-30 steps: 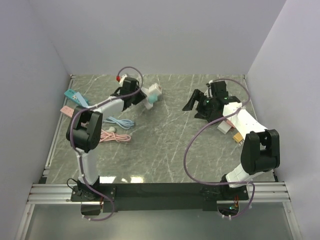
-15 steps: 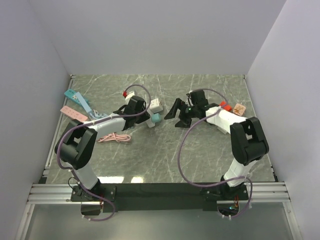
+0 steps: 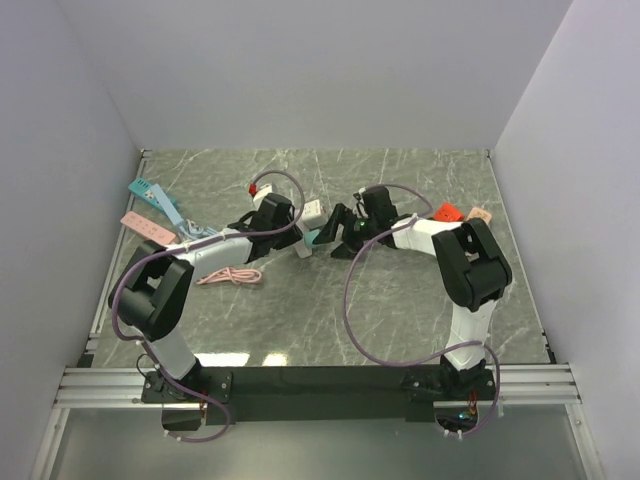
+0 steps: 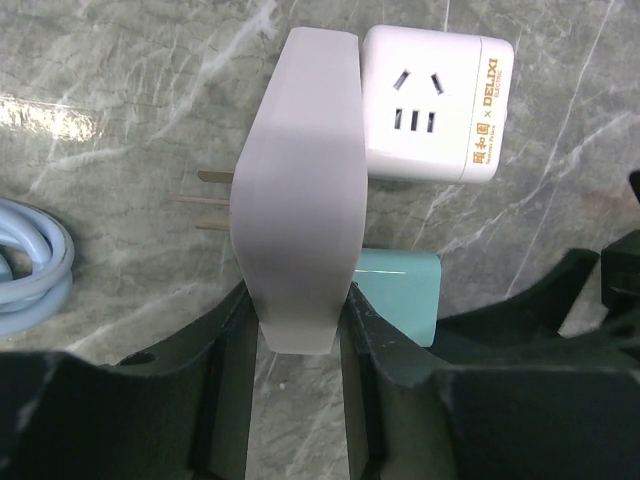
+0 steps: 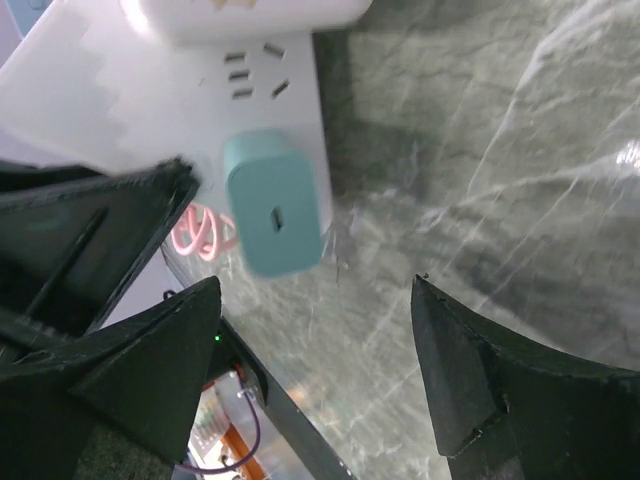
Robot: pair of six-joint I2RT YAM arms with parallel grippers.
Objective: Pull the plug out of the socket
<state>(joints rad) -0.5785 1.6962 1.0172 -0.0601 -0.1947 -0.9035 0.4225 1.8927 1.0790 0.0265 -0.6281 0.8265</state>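
Note:
My left gripper (image 4: 297, 310) is shut on a flat white socket adapter (image 4: 300, 190), holding it just above the table, its metal prongs pointing left. A white cube socket (image 4: 435, 105) and a teal plug (image 4: 400, 295) sit in its right face. In the top view the adapter (image 3: 310, 213) and teal plug (image 3: 314, 238) lie between the two grippers. My right gripper (image 5: 312, 285) is open, with the teal plug (image 5: 272, 205) just ahead of its fingertips and untouched. In the top view the left gripper (image 3: 292, 230) and right gripper (image 3: 338, 224) face each other.
A light blue cable (image 4: 30, 265) and a pink cable (image 3: 230, 276) lie left of the adapter. A teal power strip (image 3: 150, 192) and a pink strip (image 3: 145, 226) sit at the far left. Red (image 3: 446, 211) and peach (image 3: 478, 215) items lie at right.
My right gripper has swept left across the table and now stands open right next to the teal plug. My left gripper drew the adapter nearer and a little right, then held still.

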